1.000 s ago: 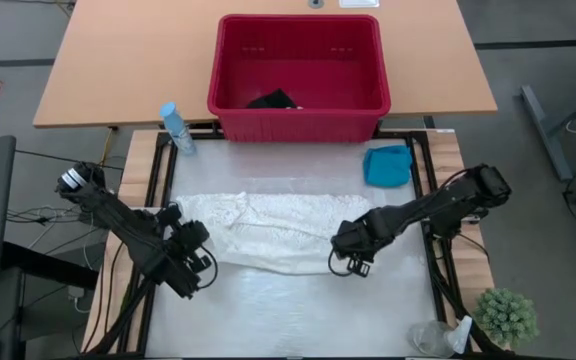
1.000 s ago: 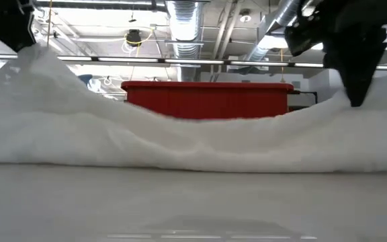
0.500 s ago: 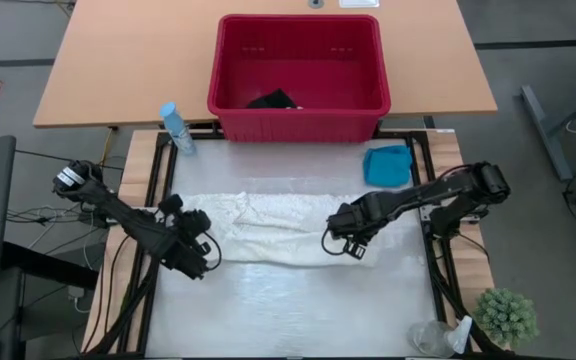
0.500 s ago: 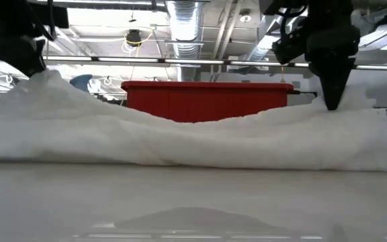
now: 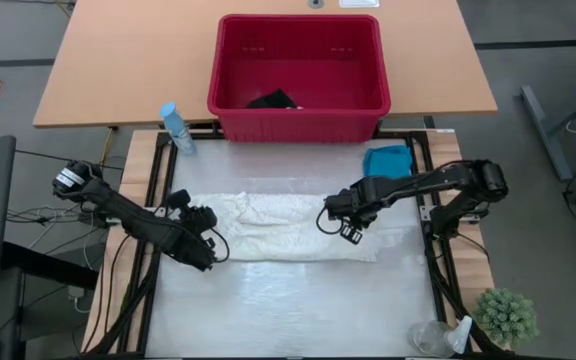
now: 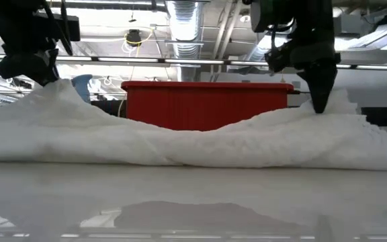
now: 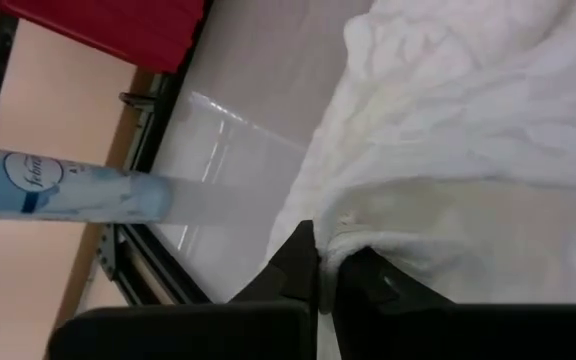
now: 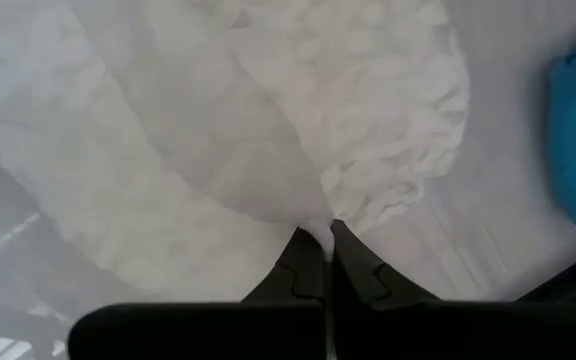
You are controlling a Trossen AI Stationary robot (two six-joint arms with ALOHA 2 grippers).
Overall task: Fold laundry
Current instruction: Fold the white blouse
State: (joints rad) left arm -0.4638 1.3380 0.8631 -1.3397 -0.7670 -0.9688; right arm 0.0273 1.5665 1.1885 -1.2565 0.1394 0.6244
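Cloth (image 5: 288, 228) looks light and floppy, sags btwn grips. Left claw (image 5: 206, 248) and right claw (image 5: 348, 228) both pinched on its edges, best hold imo.

Both arms are dark, near black, built of slim straight links joined by thicker rounded joints. The left arm (image 5: 118, 208) has a pale round cap with a light ring at its outer joint, and thin black cables loop beside its blocky wrist. The right arm (image 5: 438, 185) has a bulky rounded elbow. The left claw (image 7: 328, 268) and the right claw (image 8: 326, 250) each have two matte black fingers tapering to narrow tips, with stepped notches along their outer edges.
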